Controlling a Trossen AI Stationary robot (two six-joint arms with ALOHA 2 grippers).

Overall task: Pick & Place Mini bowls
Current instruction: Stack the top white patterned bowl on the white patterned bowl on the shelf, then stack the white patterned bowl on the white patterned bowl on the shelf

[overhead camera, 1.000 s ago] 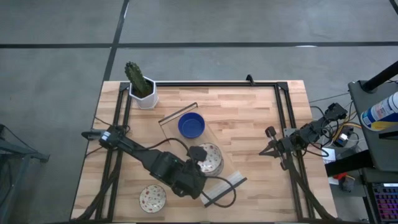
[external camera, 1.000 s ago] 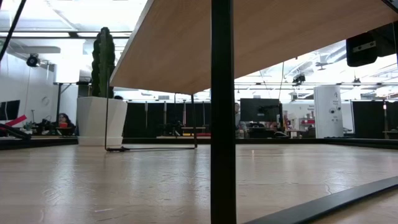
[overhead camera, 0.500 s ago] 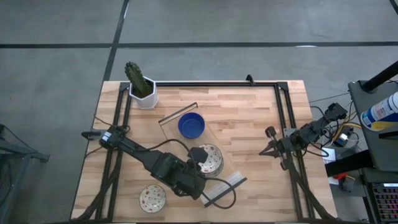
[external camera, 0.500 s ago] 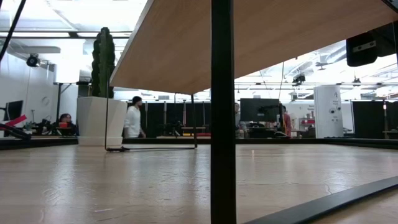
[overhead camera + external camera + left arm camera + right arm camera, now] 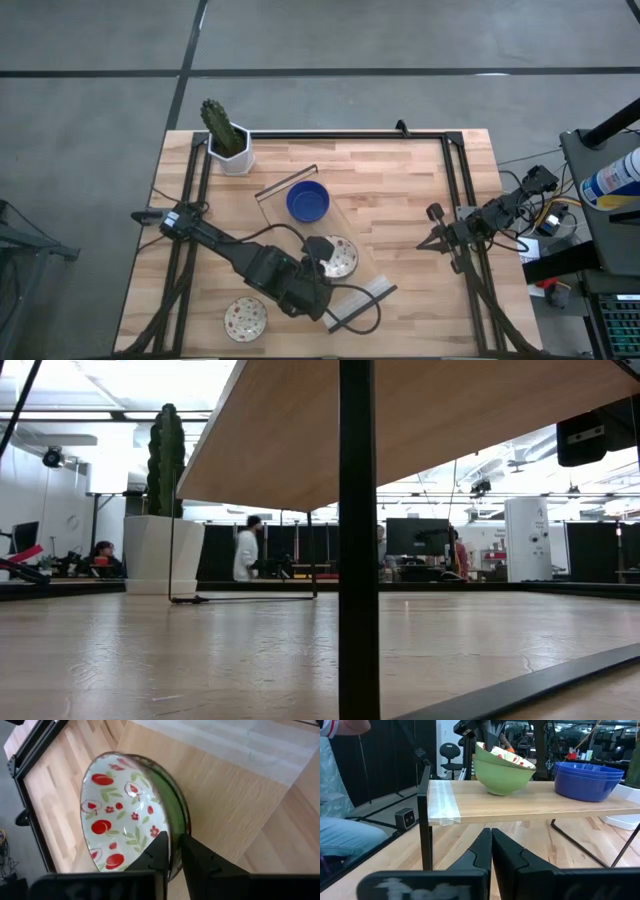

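Note:
A raised wooden shelf [image 5: 352,232] stands mid-table. On it sit stacked cobalt blue mini bowls [image 5: 308,202] [image 5: 590,781] and floral mini bowls, green outside [image 5: 340,257] [image 5: 502,770]. The top floral bowl [image 5: 125,815] lies tilted in the one beneath. My left gripper [image 5: 320,250] [image 5: 172,840] is shut on it. Another floral bowl [image 5: 245,318] rests on the table near the front edge. My right gripper [image 5: 432,238] [image 5: 491,845] waits shut at the table's right side. My left gripper pinches the top floral bowl's rim [image 5: 173,822], one finger [image 5: 159,851] inside the bowl and the other finger [image 5: 194,854] on its green outer wall. The fingers come slanting from the table's near left. The bowl sits tilted, its lower part still in the bowl beneath.
A white hexagonal cactus pot [image 5: 232,150] [image 5: 160,550] stands at the far left corner. The shelf has thin black legs [image 5: 358,540] and white tape [image 5: 362,298] at its near end. A black frame [image 5: 455,180] borders the table. People move in the room behind.
My left arm moves slightly; my right arm keeps still. In the room beyond the table a person in white walks toward the right.

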